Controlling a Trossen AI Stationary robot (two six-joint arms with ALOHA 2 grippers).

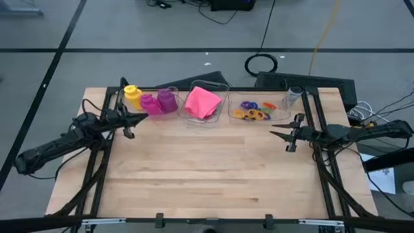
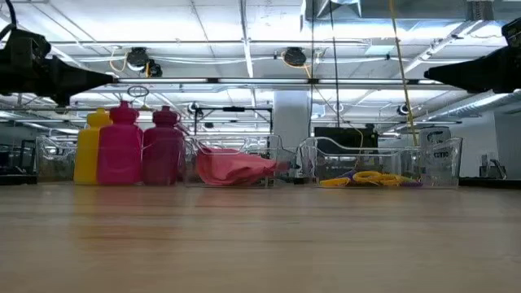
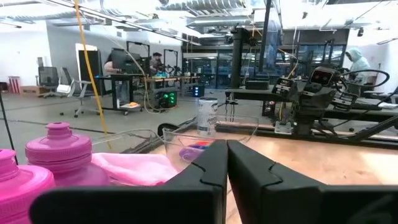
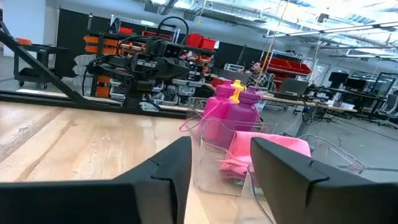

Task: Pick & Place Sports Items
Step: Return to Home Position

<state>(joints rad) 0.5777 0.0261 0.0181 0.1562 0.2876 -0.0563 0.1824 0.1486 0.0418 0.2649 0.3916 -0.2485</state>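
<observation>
Three bottles stand upright in a row at the table's far left: yellow, magenta and purple. To their right a pink cloth lies crumpled in a clear bin. Several small coloured rings lie in a second clear bin. My left gripper hovers shut just on the near side of the bottles, pointing level toward the table's right; its fingertips meet in the left wrist view. My right gripper hovers open near the ring bin, pointing left, with nothing between its fingers.
A clear cup stands at the far right corner. Black frame rails run along both sides of the table under the arms. The wooden tabletop lies bare across its middle and near half.
</observation>
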